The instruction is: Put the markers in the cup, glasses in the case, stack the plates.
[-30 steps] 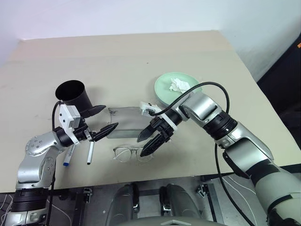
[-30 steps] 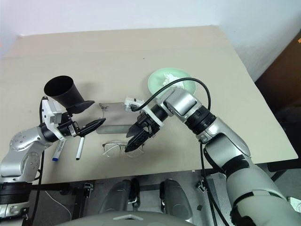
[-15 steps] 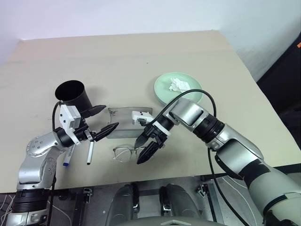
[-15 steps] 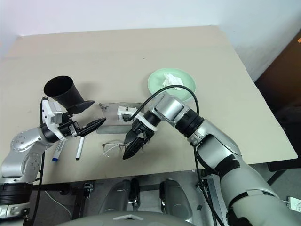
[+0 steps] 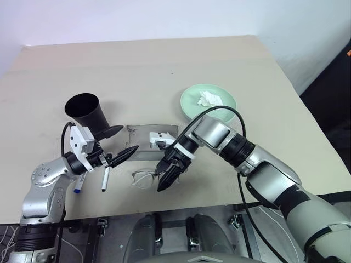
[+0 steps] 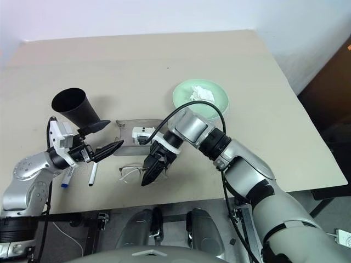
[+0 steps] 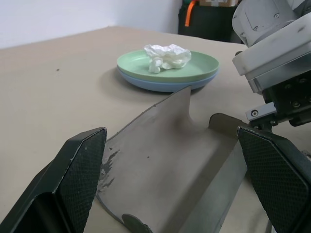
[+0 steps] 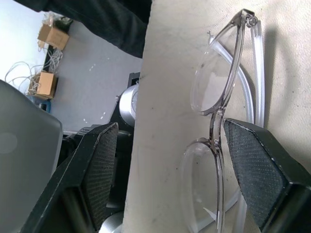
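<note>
Starting far left: cup, markers near it, L gripper jaws spread, empty. Case open mid-table. R gripper jaws apart, straddling glasses, not clamped. Plates stacked far right w/ tissue. No legible writing.

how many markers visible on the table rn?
2. One marker with a black cap and one with a blue cap lie side by side on the table, under the left gripper. More may be hidden beneath that arm.
</note>
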Robot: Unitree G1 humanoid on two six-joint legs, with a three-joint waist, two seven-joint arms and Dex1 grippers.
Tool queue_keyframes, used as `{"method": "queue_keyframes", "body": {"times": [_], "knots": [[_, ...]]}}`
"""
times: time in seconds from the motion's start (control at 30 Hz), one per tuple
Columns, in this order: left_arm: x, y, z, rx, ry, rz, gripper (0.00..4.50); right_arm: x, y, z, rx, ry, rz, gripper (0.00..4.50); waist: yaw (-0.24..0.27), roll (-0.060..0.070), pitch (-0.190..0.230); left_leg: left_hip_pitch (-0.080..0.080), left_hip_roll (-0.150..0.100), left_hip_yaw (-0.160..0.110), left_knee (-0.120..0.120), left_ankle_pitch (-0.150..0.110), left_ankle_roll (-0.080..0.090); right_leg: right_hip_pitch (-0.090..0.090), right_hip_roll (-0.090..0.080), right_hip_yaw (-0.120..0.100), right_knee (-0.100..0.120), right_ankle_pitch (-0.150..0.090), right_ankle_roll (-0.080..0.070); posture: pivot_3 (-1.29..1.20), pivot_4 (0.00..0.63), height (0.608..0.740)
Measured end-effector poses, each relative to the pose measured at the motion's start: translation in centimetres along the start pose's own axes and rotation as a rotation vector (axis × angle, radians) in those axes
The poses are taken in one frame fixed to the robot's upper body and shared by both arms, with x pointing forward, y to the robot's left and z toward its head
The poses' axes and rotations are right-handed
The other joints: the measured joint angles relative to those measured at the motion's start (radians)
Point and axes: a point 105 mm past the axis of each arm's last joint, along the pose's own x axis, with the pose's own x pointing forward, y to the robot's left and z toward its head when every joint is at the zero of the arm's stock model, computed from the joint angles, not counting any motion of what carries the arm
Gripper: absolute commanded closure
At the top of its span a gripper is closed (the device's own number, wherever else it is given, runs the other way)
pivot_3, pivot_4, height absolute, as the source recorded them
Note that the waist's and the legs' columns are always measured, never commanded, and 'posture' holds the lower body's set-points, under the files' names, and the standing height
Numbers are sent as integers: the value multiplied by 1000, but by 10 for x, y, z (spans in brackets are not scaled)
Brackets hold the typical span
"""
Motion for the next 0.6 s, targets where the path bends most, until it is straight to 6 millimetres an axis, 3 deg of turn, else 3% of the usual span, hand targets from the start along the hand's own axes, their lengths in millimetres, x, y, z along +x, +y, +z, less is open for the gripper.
{"method": "queue_keyframes", "body": {"times": [0.3,0.6], "knots": [[0,0,-1,-2,2,2,0,1,1,8,-4,-17,11,4438,-7,0,0,0,1,0,0,0,-1,0,0,0,1,1,-2,0,150,715],[-1,-1,-3,-6,6,4,0,-6,1,7,13,-23,6,4476,-12,0,0,0,1,0,0,1,-2,0,0,-1,0,3,-4,0,150,715]]}}
